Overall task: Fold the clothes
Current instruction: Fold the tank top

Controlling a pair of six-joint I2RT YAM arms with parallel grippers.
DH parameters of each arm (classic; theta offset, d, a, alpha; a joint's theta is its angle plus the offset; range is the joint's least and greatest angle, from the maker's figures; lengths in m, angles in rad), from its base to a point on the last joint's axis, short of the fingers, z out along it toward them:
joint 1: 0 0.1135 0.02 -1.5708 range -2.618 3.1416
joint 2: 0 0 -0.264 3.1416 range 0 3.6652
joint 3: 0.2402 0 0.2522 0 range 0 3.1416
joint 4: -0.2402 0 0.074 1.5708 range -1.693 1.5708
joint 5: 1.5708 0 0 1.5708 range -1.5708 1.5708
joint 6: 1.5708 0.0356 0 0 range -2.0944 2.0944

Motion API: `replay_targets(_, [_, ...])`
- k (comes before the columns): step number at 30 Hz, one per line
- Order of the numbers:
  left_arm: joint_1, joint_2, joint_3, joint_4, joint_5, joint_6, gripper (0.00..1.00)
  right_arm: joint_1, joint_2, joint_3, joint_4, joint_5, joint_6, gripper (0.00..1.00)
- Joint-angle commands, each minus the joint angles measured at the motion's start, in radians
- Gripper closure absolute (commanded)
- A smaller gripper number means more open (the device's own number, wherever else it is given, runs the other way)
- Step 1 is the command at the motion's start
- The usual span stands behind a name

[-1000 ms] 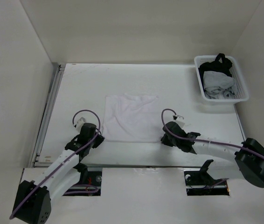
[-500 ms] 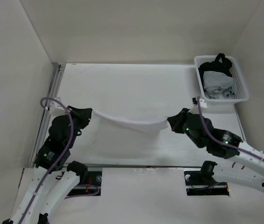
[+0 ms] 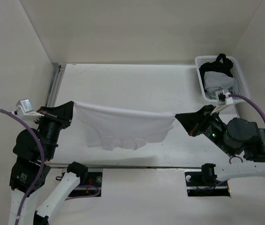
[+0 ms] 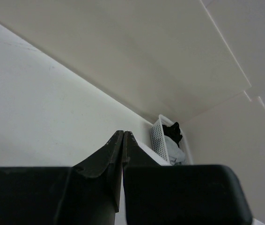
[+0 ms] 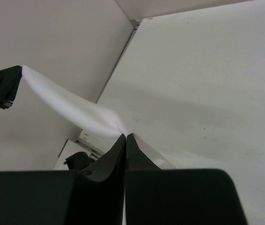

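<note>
White garment (image 3: 123,123): up in the air across the middle of the overhead frame, top edge pulled into a near-straight line, the rest hanging wrinkled below it
Left end effector (image 3: 71,108): jaws pinched tight on the garment's corner at centre left, no gap showing
Right end effector (image 3: 178,117): clamped just as tight on the opposite corner, right of centre
Left wrist view: both fingers (image 4: 114,150) pressed flat together at bottom centre
Right wrist view: fingers (image 5: 116,152) meet on the cloth, and it runs away to the upper left, straight to the other end effector
Table (image 3: 123,79): white, carrying the garment's shadow; can't tell whether the lower hem touches it
Mesh basket (image 3: 243,93): white, parked at the table's upper right corner, well apart from the garment, dark and pale grey clothing piled inside
</note>
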Motion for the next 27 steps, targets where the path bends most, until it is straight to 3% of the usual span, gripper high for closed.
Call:
replay_targets(1, [0.007, -0.018, -0.03, -0.08, 0.019, -0.02, 1.0, 0.022, 0.014, 0.012, -0.051, 0.022, -0.007, 1.0])
replay_targets(7, [0.052, -0.1, -0.052, -0.189, 0.033, -0.026, 1.0, 0.057, -0.04, -0.135, -0.054, -0.018, 0.094, 1.0])
replay_targets(13, [0.103, -0.093, -0.157, -0.225, 0.2, -0.072, 1.0, 0.058, -0.031, -0.177, -0.078, -0.053, 0.14, 1.0])
replay_targets(17, [0.105, -0.05, -0.224, -0.165, 0.255, -0.108, 1.0, -0.06, -0.037, -0.198, -0.06, -0.155, 0.114, 1.0])
replay_targets(23, [0.115, 0.021, -0.172, -0.14, 0.213, -0.059, 1.0, -0.189, -0.081, -0.274, 0.038, -0.32, 0.041, 1.0])
replay_targets(27, [0.123, 0.137, -0.224, -0.009, 0.219, -0.046, 1.0, -0.44, -0.01, -0.312, 0.089, -0.434, -0.056, 1.0])
